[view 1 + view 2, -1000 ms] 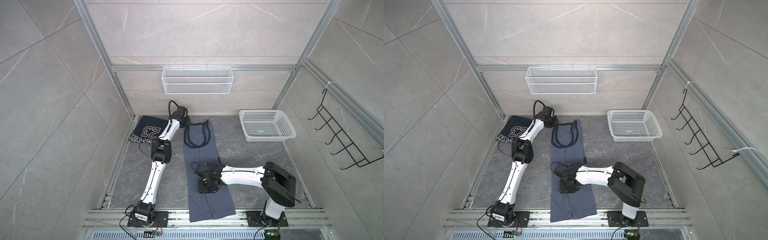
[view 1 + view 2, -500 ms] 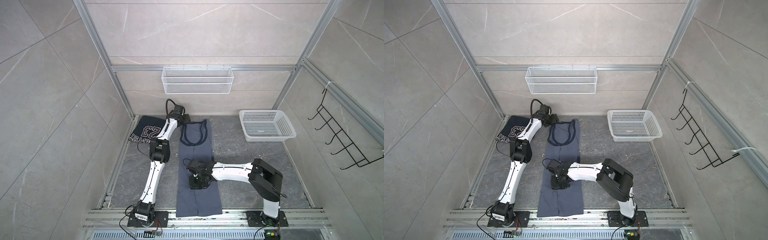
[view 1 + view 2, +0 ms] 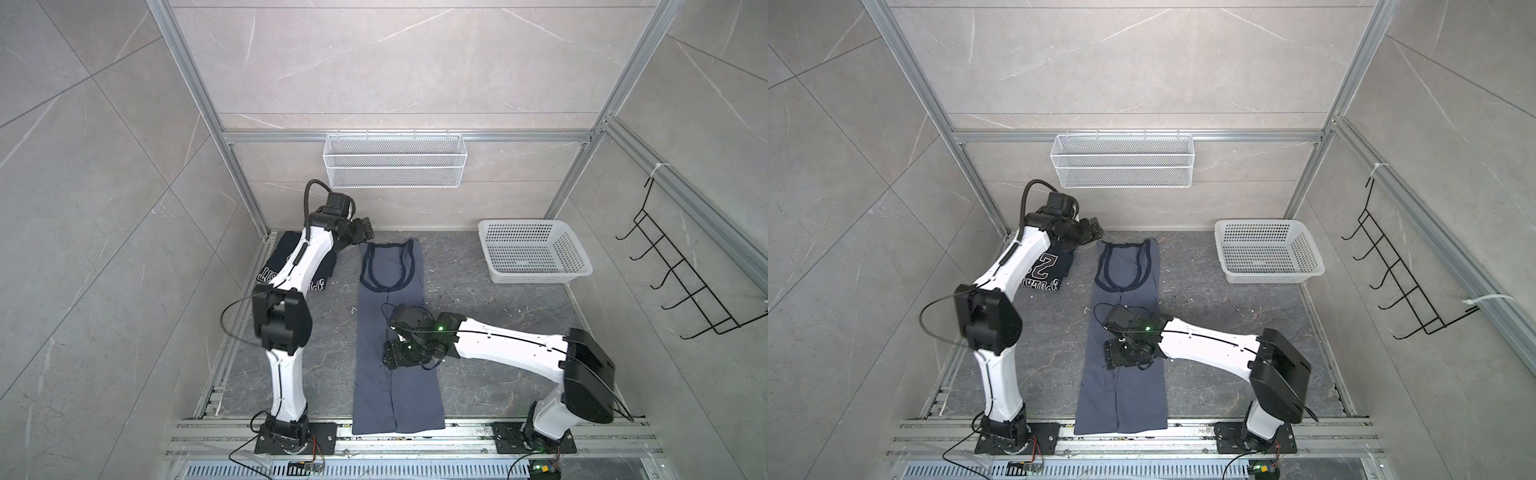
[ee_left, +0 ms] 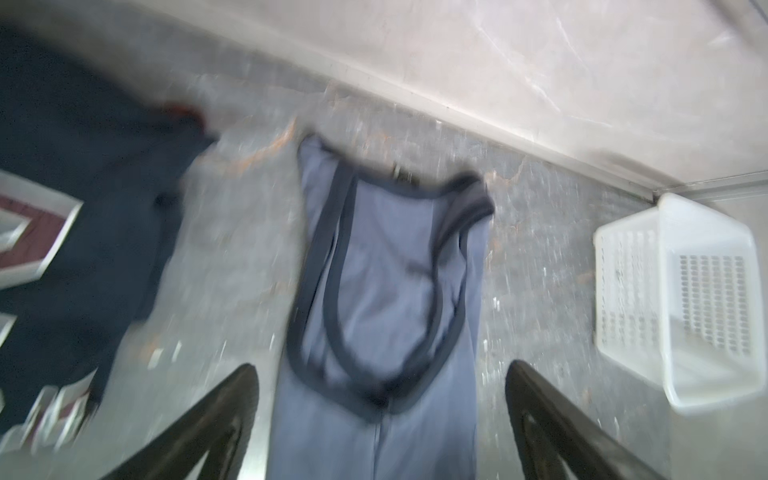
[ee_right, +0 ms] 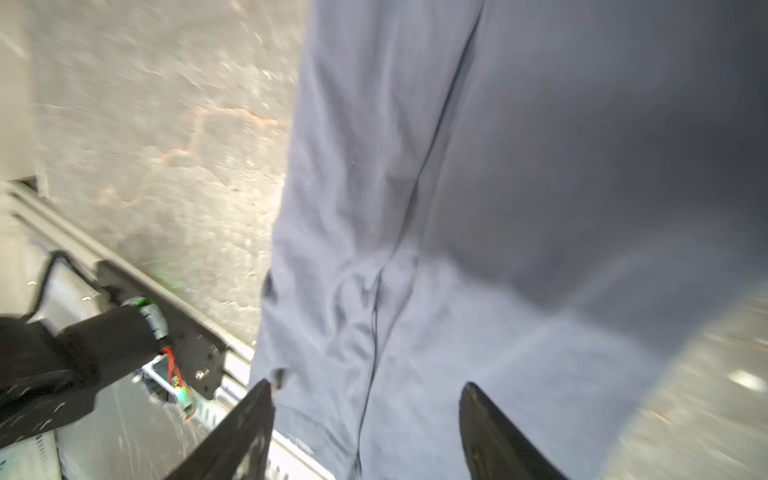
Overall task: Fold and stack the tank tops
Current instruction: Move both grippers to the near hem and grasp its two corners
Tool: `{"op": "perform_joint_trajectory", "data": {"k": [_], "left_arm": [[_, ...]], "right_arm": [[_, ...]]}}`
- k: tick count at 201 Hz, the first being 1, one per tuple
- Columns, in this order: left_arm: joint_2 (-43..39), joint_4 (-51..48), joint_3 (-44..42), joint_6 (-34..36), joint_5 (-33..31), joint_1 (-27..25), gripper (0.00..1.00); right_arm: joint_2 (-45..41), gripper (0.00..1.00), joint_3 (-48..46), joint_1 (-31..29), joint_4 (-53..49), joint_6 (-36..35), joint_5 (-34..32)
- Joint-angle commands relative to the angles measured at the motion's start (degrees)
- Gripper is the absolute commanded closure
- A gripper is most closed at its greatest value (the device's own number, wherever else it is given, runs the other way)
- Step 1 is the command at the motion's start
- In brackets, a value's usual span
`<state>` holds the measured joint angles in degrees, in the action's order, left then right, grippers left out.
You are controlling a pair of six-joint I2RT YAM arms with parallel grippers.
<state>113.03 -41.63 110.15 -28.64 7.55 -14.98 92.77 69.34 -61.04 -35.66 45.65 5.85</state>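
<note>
Two grippers gape empty: left gripper [image 4: 380,365], right gripper [image 5: 365,384]. We judge slate-blue tank top [image 3: 395,382] limp, light, prone to bunching; best pinched at hem corners [image 3: 358,430].

Robot test cell, aluminium frame [image 3: 519,136], tiled walls [image 3: 395,62]

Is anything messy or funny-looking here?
Yes. The slate-blue tank top, folded into a long strip, runs past the tabletop: its bottom hem lies over the front metal rail instead of staying on the table. Nothing looks spilled or torn.
</note>
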Motion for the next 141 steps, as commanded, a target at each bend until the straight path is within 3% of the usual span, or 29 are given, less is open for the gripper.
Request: {"op": "perform_joint_trajectory", "data": {"k": [1,29,57,102,141], "left_arm": [[-14.1,2.5,-18.7,-3.3,-2.6,-0.3,0.07],[-32.4,3.8,-43.8,-7.9,-4.8,-3.5,0.11],[-46.9,-0.8,-60.8,-14.3,-5.3,-10.6,0.15],[-68.5,-14.9,-74.0,-29.0,-3.5,-22.0,0.30],[-75.8,-19.2,-79.6,-40.0,-1.9,-33.6,0.35]], "right_arm": [[-7.4,0.29,-5.4,0.2,-8.0,-0.2,-6.9],[-18.9,0.35,-15.2,0.5,-9.5,3.1,-8.0],[-27.1,0.41,-23.3,0.5,-8.6,7.8,-4.9],[-32.3,0.49,-33.4,-0.2,-3.1,14.9,2.2],[-31.9,0.50,-39.0,-2.3,4.0,19.7,5.8]]}}
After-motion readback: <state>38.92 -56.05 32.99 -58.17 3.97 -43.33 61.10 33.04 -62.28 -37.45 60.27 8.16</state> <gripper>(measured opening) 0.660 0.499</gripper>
